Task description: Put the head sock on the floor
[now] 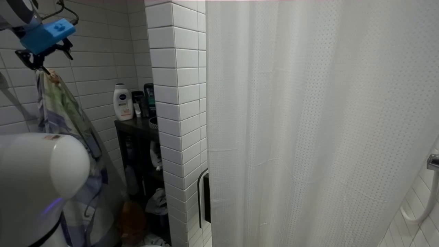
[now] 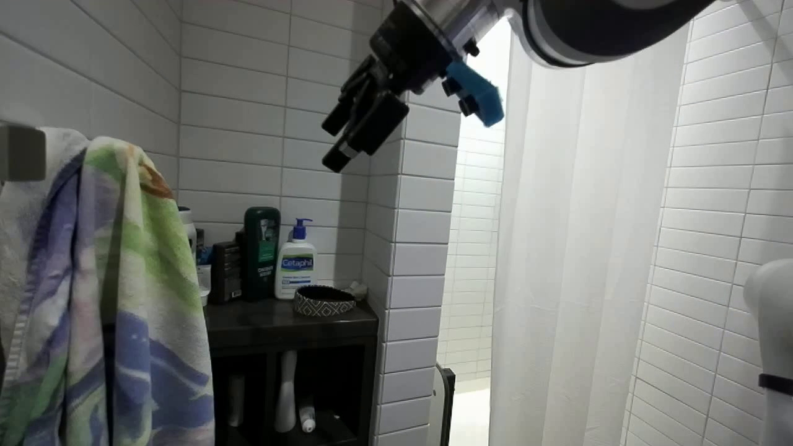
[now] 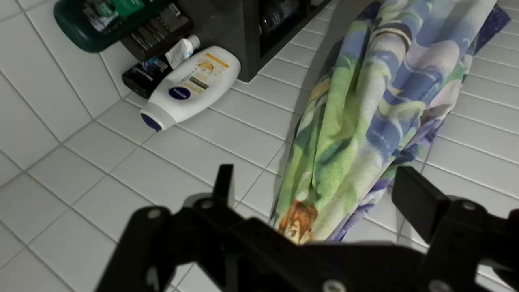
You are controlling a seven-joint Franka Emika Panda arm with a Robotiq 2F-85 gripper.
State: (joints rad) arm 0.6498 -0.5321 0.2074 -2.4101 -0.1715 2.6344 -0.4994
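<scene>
The head sock is hidden or out of view; nothing here can be told as it. A long pale towel [image 2: 148, 266] with green, blue and purple pattern hangs at the tiled wall, and its small orange patch [image 3: 299, 217] looks printed on. My gripper [image 3: 316, 174] is open, its black fingers [image 3: 419, 202] wide apart and nothing held between them. Behind that gap, in the wrist view, lies the towel. In an exterior view my gripper [image 2: 333, 145] hangs in the air, higher than the towel and apart from it. The dark floor does not show plainly.
A dark shelf [image 2: 291, 325] carries a white Nivea bottle [image 3: 194, 83], a green bottle [image 2: 261, 251], a Cetaphil pump bottle [image 2: 296, 263] and a round patterned band or basket [image 2: 325, 303]. A tiled wall corner [image 2: 418, 248] and a white shower curtain [image 1: 308, 123] stand beside it. Low down is a dim orange object [image 1: 132, 221].
</scene>
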